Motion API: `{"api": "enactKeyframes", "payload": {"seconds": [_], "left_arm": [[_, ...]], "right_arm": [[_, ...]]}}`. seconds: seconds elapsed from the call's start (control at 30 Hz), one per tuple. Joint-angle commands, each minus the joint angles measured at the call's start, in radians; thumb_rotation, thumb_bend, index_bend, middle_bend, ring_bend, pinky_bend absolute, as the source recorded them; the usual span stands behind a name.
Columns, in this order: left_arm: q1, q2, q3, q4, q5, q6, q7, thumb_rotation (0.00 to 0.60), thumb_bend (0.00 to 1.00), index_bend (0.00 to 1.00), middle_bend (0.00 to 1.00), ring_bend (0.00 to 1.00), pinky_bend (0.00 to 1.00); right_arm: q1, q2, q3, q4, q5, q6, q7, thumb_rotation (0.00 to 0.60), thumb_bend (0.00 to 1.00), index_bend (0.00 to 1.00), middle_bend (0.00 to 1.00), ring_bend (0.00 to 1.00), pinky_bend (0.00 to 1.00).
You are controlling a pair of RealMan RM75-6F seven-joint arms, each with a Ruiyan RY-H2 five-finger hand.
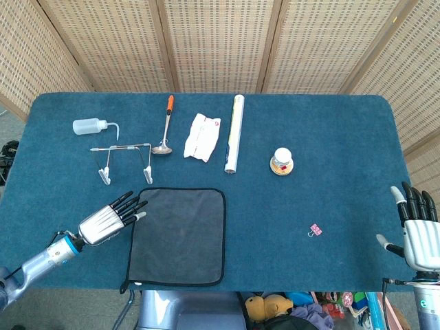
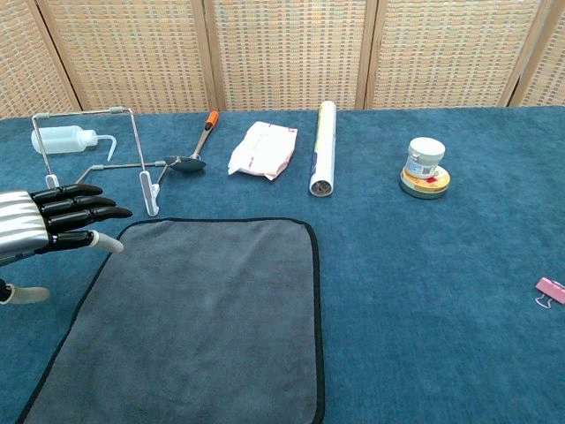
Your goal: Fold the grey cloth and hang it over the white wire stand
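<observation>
Grey cloth (image 1: 179, 236) flat; my left hand (image 1: 110, 219) at its edge, fingers wide, holding nothing. Right hand (image 1: 418, 234) open and empty, far from the cloth. Risk: bunching cloth w/ shallow grab, or knocking stand (image 1: 124, 159).

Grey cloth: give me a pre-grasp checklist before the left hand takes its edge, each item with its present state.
1. Grey cloth lies flat and unfolded: ok.
2. Nothing rests on the cloth: ok.
3. Left hand empty, fingers apart: ok.
4. Left hand at the cloth's left edge: ok; whether the fingertips touch it: cannot tell.
5. White wire stand upright, apart from the cloth, nothing hung on it: ok.
6. Right hand open at the table's right edge, far from the cloth: ok.
</observation>
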Motion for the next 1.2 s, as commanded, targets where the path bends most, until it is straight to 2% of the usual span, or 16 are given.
{"api": "enactKeyframes", "payload": {"seconds": [0.03,0.4,1.03,1.2], "left_arm": [[-0.009,-0.022,0.017,0.034,-0.005,-0.007,-0.013,0.6,0.24,0.23,0.0,0.0,0.0],[-0.025,-0.08,0.046,0.086,-0.029,0.008,-0.016,0.6,0.24,0.26,0.0,0.0,0.0],[-0.06,-0.081,0.08,0.026,-0.047,-0.003,0.065,0.6,0.27,0.31,0.0,0.0,0.0],[-0.062,-0.082,0.087,0.018,-0.052,-0.006,0.079,0.6,0.27,0.35,0.0,0.0,0.0]], "right_arm": [[0.003,-0.002,0.004,0.003,0.01,-0.009,-0.001,0.6,0.0,0.0,0.0,0.0,0.0],[0.006,0.002,0.003,0.003,0.013,-0.015,0.009,0.6,0.0,0.0,0.0,0.0,0.0],[-0.001,0.013,0.0,-0.006,0.005,-0.002,0.027,0.6,0.0,0.0,0.0,0.0,0.0],[-0.002,0.017,0.0,-0.007,0.003,-0.001,0.034,0.6,0.0,0.0,0.0,0.0,0.0]]}}
